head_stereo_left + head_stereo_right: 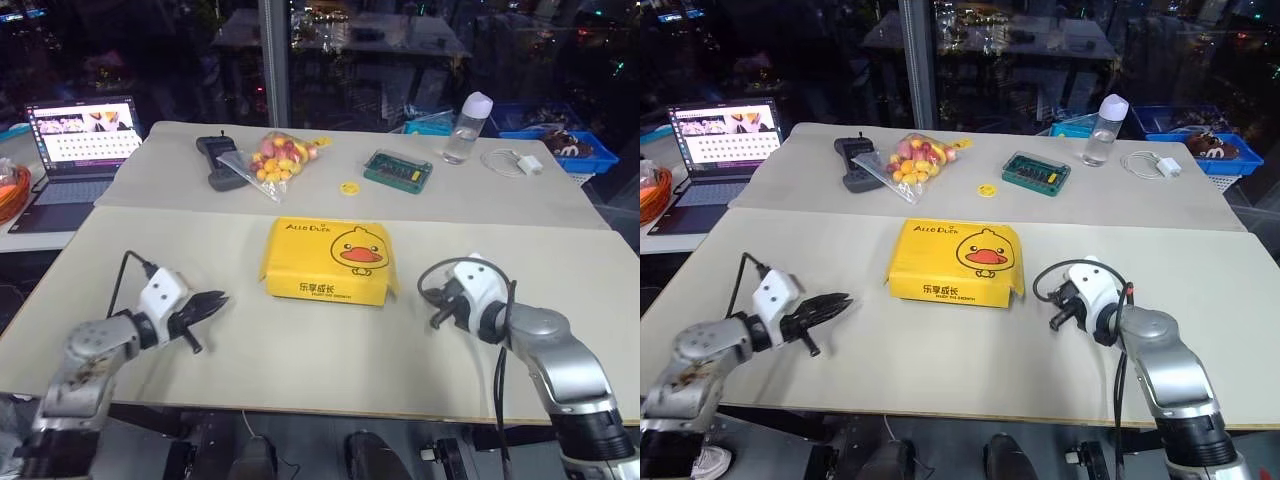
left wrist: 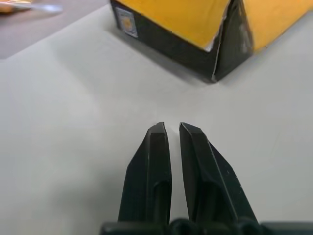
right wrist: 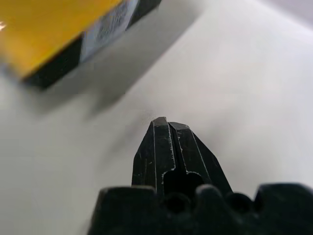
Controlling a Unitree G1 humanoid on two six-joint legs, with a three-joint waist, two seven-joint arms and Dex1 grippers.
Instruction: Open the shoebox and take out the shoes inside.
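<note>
Here, item by item, largest first. Table (image 1: 150,380): pale top spanning the lower two thirds of the frame, with a second pale surface (image 1: 180,185) butted against it across the upper middle.

Laptop (image 1: 80,150): open, screen lit, at the left edge of the frame.

Blue bin (image 1: 560,140): upper right, dark contents that I cannot make out.

Shoebox (image 1: 328,262): centre of the frame, flat on the near table, yellow duck lid shut over a dark base. It sits between the two grippers, apart from each.

Left gripper (image 1: 215,301): lower left, pointing toward the shoebox, its two black fingers (image 2: 151,161) drawn almost together with a thin slit between the tips and nothing in them, clear of the box.

Right gripper (image 1: 436,318): lower right, fingers pressed fully together, empty, just off the box's right end.

Bag of sweets (image 1: 272,160): clear, red and yellow contents, upper centre.

Black device (image 1: 218,160): lying just left of the bag, touching it or nearly so.

Bottle (image 1: 467,128): clear, pale cap, upright, upper right.

Teal studded case (image 1: 398,170): right of centre, between the bag and the bottle.

White cable with plug (image 1: 512,162): coiled, right of the bottle.

Yellow disc (image 1: 349,187): small, alone between the bag and the case.
</note>
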